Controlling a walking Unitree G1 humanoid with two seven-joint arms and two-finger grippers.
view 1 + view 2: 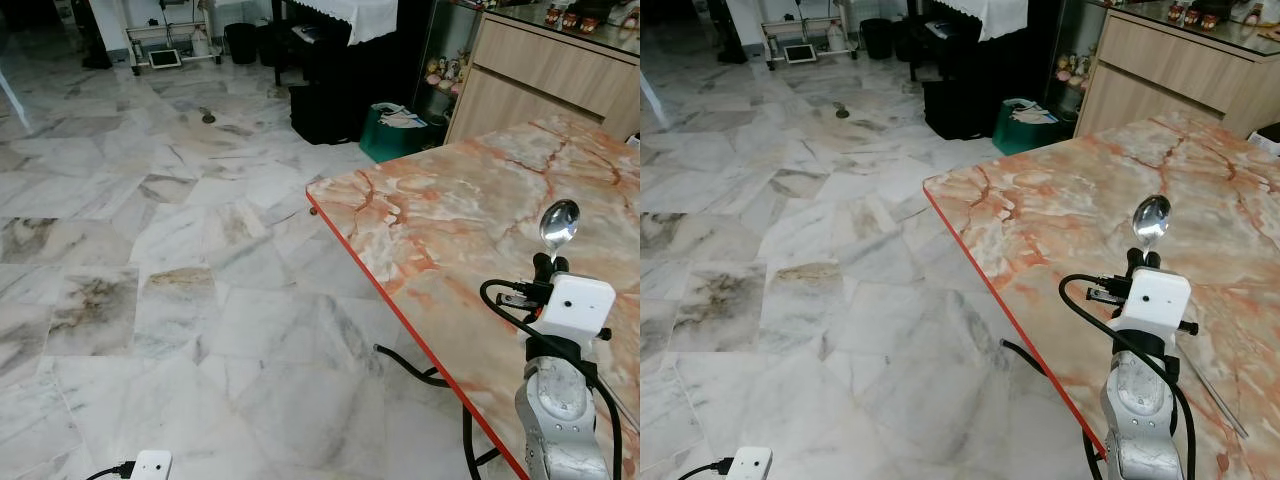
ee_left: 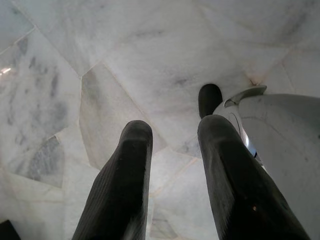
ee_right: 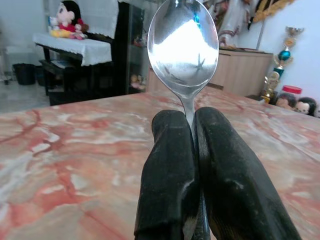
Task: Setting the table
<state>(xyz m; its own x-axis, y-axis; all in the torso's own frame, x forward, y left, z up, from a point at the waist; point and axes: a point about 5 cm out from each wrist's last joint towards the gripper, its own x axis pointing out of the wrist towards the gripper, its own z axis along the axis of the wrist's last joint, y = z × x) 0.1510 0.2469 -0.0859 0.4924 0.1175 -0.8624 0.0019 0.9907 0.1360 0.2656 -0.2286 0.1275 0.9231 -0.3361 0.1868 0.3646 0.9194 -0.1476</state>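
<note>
Right gripper [image 3: 192,150] jaws pinching upright spoon [image 1: 559,226] over marble bench [image 1: 450,210], red bench edge [image 1: 400,310] at 9 o'clock, open floor [image 1: 150,250] beyond, left gripper [image 2: 170,170] jaws spread.

Soft, even daylight lit the pale floor [image 1: 180,250] and the glossy counter [image 1: 470,210], which carried faint sheen. The spoon [image 3: 183,45] bowl glared white. Close black fingers [image 2: 125,185] looked slightly soft; shadows stayed weak.

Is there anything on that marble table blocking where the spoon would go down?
Nothing visible. The right tool holds the spoon upright over the marble table, whose top looks bare but for a thin metal utensil beside the right arm.
</note>
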